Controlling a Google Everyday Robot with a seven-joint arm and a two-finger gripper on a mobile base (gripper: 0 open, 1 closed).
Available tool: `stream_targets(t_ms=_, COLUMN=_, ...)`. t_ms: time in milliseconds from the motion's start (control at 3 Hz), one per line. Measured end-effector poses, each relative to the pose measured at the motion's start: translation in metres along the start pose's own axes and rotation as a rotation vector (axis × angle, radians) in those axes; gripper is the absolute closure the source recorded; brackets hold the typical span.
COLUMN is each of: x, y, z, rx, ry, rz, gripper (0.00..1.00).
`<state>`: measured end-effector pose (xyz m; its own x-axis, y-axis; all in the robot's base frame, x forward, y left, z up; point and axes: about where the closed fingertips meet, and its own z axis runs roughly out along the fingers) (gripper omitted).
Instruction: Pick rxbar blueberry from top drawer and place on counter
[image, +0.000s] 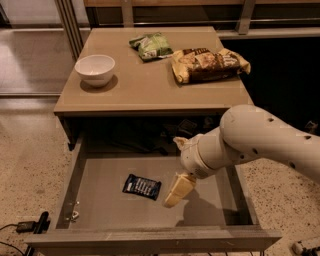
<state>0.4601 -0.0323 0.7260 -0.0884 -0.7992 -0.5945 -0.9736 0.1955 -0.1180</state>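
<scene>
The rxbar blueberry (142, 186), a small dark-blue wrapper with pale lettering, lies flat on the bottom of the open top drawer (95, 200), left of centre. My gripper (174, 171) hangs inside the drawer just right of the bar and slightly above it, not touching it. Its fingers are spread open and empty; the lower finger (179, 190) points down towards the drawer floor. The counter (145, 92) is the tan tabletop above the drawer.
On the counter stand a white bowl (95, 70) at the left, a green chip bag (151, 45) at the back and a yellow-brown snack bag (210, 64) at the right. My white arm (265, 140) crosses the drawer's right side. Cables lie on the floor at lower left.
</scene>
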Motion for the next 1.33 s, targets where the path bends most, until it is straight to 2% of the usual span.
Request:
stream_targets(t_ms=667, x=-0.017, y=0.003, z=0.040, rx=-0.016, ry=-0.024, rz=-0.006, gripper=0.00)
stream_targets(t_ms=1333, x=-0.001, y=-0.006, z=0.090, rx=-0.027, ry=-0.016, rz=0.059, gripper=0.00)
